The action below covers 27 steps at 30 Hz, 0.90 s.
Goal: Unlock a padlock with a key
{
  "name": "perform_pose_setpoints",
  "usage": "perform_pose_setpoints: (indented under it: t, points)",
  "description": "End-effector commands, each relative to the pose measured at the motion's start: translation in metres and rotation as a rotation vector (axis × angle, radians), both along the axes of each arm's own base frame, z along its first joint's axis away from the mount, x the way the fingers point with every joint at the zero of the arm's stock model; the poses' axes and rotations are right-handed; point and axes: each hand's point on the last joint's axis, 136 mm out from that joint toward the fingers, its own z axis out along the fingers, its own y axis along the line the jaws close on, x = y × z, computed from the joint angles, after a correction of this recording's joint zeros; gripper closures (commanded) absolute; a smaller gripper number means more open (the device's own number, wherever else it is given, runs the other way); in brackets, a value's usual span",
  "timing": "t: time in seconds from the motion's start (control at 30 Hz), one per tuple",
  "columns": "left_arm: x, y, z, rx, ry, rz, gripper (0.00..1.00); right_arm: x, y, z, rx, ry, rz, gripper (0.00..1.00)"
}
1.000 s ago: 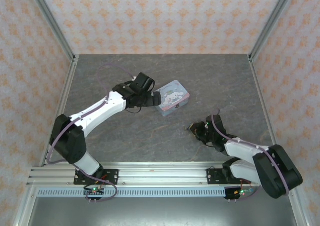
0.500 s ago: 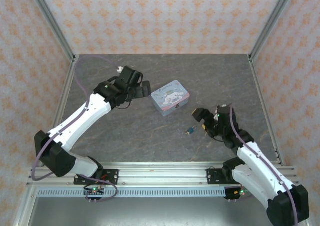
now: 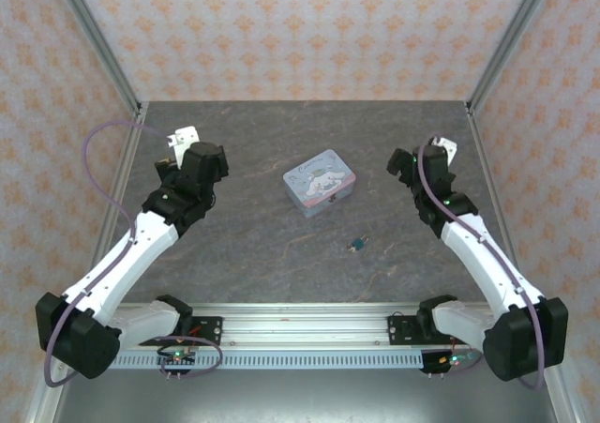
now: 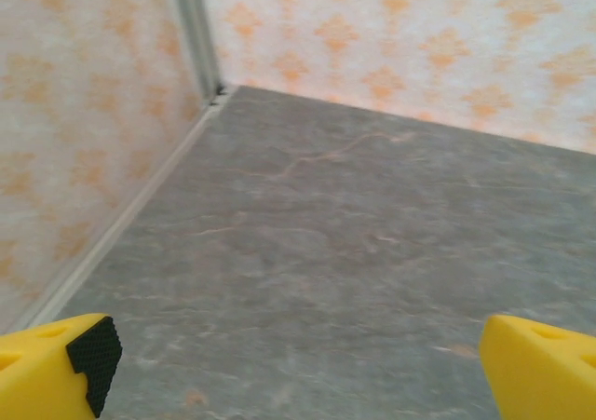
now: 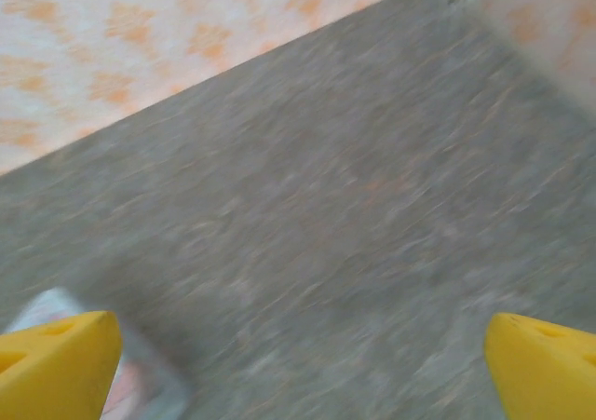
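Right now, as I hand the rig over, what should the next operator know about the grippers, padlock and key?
Left gripper: open, empty, above the far left of the table.
Right gripper: open, empty, right of the tin.
Padlock: loose on the table, nearer the arms than the tin.
Key: too small to tell from it.
Done: unlocked or not, cannot tell.
Left: inspect the padlock close up; if locked, find the key.

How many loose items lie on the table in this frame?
2: the pastel-blue tin in the middle of the table, and the tiny dark padlock closer to the near edge, slightly right. Something smaller may lie against it; too small to tell.
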Motion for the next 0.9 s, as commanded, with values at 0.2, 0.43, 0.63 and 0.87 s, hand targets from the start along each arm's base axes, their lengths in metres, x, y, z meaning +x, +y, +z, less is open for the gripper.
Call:
perform_pose_setpoints:
  t: [0.2, 0.43, 0.63, 0.87]
  points:
    - [0.006, 0.037, -0.046, 0.102, -0.050, 0.044, 0.00, 0.002, -0.070, -0.034, -0.206, -0.115, -0.214, 0.01]
    - [0.021, 0.052, -0.096, 0.114, -0.030, 0.051, 0.00, 0.009, -0.069, -0.066, -0.251, -0.081, -0.155, 0.01]
    - [0.033, 0.064, -0.123, 0.070, -0.032, 0.029, 0.00, 0.021, -0.054, -0.092, -0.232, -0.107, -0.064, 0.01]
    - [0.046, 0.044, -0.158, -0.011, -0.033, -0.166, 0.00, 0.029, -0.025, -0.117, -0.232, -0.196, 0.128, 0.01]
